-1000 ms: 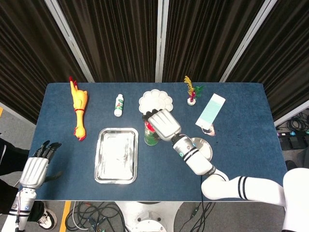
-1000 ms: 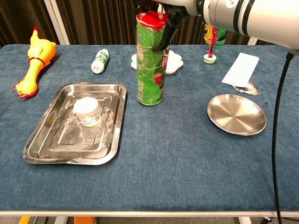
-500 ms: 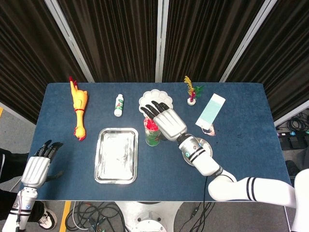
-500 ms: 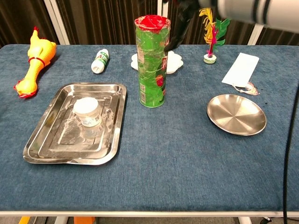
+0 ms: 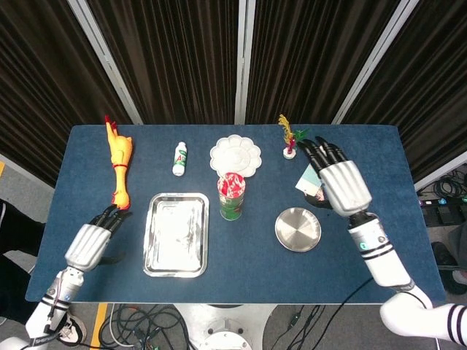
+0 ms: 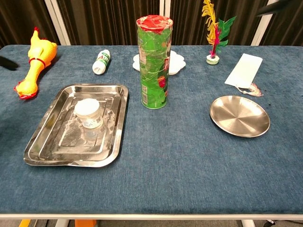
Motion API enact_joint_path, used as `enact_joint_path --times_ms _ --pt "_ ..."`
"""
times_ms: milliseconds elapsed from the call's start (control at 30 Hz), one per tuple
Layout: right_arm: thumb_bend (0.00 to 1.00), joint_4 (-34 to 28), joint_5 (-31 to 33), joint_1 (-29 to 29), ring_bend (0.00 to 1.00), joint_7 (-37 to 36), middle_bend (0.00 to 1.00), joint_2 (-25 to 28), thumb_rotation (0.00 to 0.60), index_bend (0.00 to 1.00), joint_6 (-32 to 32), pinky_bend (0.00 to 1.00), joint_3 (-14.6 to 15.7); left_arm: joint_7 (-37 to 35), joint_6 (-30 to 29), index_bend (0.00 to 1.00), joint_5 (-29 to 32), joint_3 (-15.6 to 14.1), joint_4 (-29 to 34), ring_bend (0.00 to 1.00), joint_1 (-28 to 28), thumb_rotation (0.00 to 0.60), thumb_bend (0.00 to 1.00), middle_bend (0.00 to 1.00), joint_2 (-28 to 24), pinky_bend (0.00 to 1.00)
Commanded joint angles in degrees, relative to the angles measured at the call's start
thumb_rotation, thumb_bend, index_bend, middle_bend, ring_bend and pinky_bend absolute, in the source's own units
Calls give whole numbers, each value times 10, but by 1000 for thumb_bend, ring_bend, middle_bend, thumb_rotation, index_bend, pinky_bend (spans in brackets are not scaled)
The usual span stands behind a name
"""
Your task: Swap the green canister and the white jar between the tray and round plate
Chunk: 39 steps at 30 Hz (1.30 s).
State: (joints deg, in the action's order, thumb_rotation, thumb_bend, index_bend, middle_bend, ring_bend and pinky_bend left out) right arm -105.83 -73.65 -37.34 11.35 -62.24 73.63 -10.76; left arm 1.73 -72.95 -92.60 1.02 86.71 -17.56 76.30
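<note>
The green canister [image 5: 231, 195] [image 6: 154, 64] with its red lid stands upright on the blue cloth, between the steel tray [image 5: 155, 251] [image 6: 118, 127] and the round steel plate [image 5: 298, 229] [image 6: 239, 116]. The white jar [image 6: 88, 113] stands in the tray; the head view does not show it clearly. Nothing lies on the round plate. My right hand [image 5: 339, 182] hovers above the table's right side, beyond the plate, fingers spread and holding nothing. Left of the tray, near the table's front-left edge, my left hand [image 5: 91, 243] is held flat with nothing in it.
A yellow rubber chicken [image 5: 118, 164] lies at the far left. A small white bottle [image 5: 179, 158], a white scalloped dish [image 5: 236, 154] and a feather shuttlecock [image 5: 290, 138] line the back. A pale card [image 5: 318, 169] lies partly under my right hand.
My right hand has let go of the canister's top and swung right, over the pale card. My left hand has moved in from the corner toward the tray. The canister stays upright.
</note>
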Motion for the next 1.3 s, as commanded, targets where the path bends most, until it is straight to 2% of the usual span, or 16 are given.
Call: enact_joint_path --times_ms 33,167,367,700,967,1300 --pt "21 24 -86 76 0 -81 83 38 600 0 89 146 32 11 57 122 4 9 15 72 -40 600 126 120 -2 300" --pt "21 57 -144 134 0 -129 85 35 600 0 170 154 53 32 126 122 29 25 18 72 -87 600 133 131 -1 303" --pt "22 95 -157 191 0 -168 80 25 600 0 231 155 61 67 182 130 64 43 26 94 -131 600 134 136 16 322" --pt "22 138 -128 216 0 -219 69 22 600 0 214 156 46 88 229 143 93 47 14 146 -178 600 139 192 53 366" --pt "21 154 -125 224 0 -232 54 14 600 0 199 156 38 124 227 245 113 42 -4 195 -188 600 169 244 69 415" --pt "21 160 -124 231 0 -238 52 9 600 0 191 156 26 121 221 283 120 30 -11 240 -193 600 221 288 77 456"
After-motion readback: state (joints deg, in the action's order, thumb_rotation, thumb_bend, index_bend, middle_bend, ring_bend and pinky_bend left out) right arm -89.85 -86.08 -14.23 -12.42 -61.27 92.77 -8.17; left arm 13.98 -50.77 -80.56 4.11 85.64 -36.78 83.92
